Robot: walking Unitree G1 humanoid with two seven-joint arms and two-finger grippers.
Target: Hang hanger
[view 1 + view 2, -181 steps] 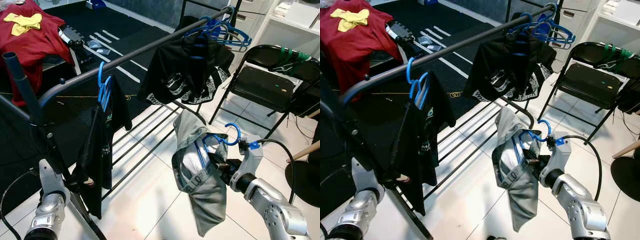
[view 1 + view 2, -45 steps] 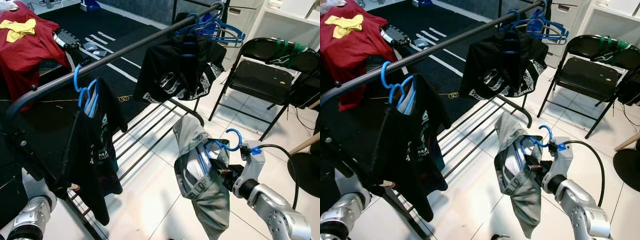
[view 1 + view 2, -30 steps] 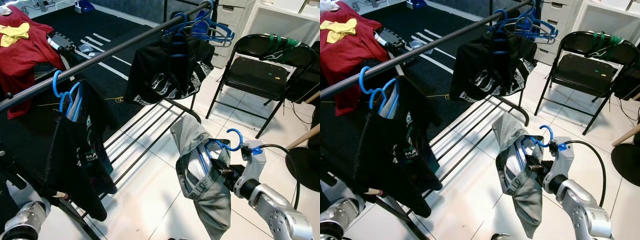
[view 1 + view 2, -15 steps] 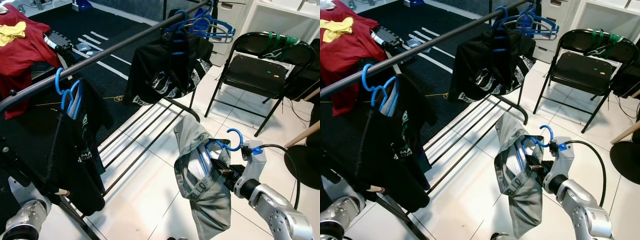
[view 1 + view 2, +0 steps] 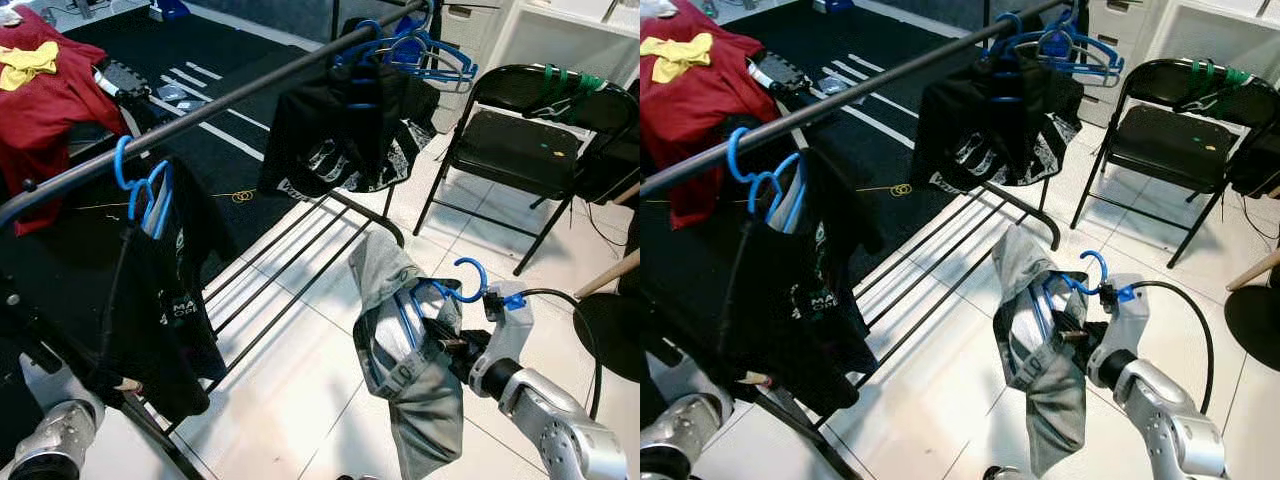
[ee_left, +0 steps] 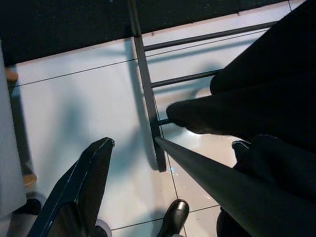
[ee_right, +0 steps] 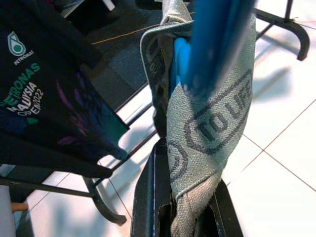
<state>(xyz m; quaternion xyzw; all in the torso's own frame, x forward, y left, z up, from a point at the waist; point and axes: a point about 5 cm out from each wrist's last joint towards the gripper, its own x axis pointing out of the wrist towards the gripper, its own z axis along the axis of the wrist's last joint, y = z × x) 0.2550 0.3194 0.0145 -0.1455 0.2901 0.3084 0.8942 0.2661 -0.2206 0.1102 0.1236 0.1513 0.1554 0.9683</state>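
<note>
While your left gripper [image 6: 94, 192] hangs open low, your right gripper [image 5: 438, 338] clamps the blue hanger [image 5: 440, 292] carrying grey trousers [image 5: 400, 370] beside the garment rail [image 5: 210, 105].

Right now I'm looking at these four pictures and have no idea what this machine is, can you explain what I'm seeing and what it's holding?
It's a walking humanoid robot with two silver arms. The two wide pictures come from its head, looking down; the other two come from cameras on its wrists. Its right gripper is shut on a blue hanger carrying a grey garment. Ahead stands a black clothes rail with dark shirts on more blue hangers. The left gripper hangs low and open by the rail's foot. A black folding chair stands behind on the white tile floor.
</note>
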